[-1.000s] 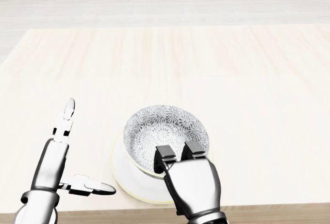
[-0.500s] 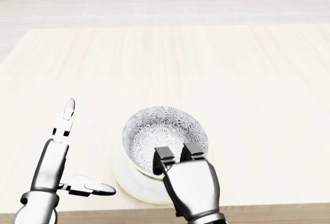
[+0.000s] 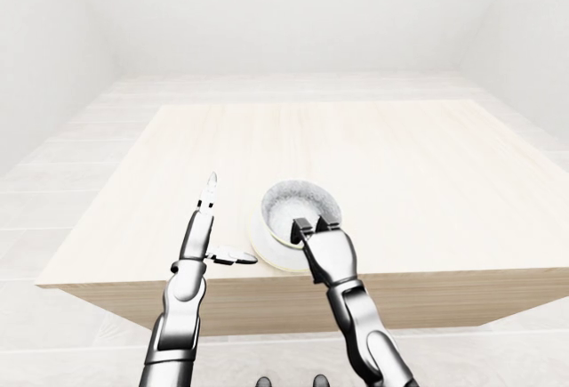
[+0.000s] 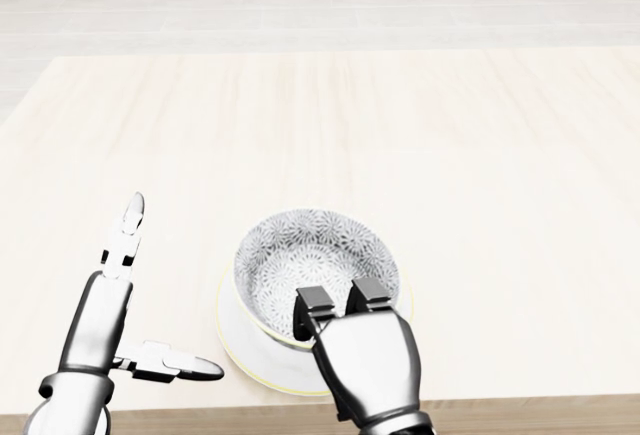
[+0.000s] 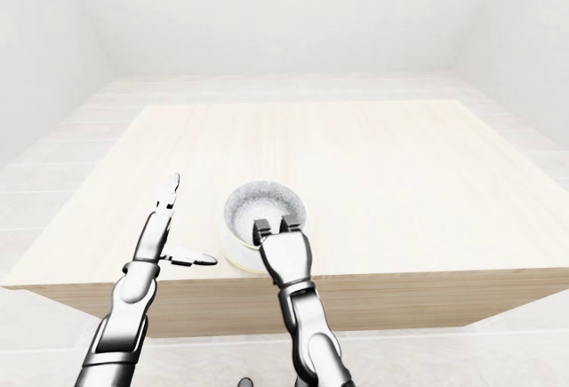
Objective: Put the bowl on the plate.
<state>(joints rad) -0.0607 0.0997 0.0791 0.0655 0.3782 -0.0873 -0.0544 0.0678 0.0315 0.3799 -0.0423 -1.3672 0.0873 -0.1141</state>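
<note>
A bowl (image 4: 315, 255) with a grey flower pattern inside rests over a white plate (image 4: 238, 340), near the bottom edge of the head view. The plate's rim shows to the bowl's left and below it. My right hand (image 4: 340, 302) grips the bowl's near rim, with two fingers (image 4: 316, 303) hooked over the inside; the thumb is hidden. Whether the bowl's foot touches the plate is hidden. My left hand (image 4: 150, 295) stands open to the left of the plate, one finger pointing up the view and the thumb pointing towards the plate, touching nothing.
The pale wooden table (image 4: 450, 155) stretches up and to both sides of the bowl. Its near edge (image 4: 520, 403) runs just below the plate. In the left-eye view a light tiled floor (image 3: 53, 191) surrounds the table, with white walls behind.
My right hand and the bowl have shifted slightly down and left in the head view, over the plate. The left hand has not moved.
</note>
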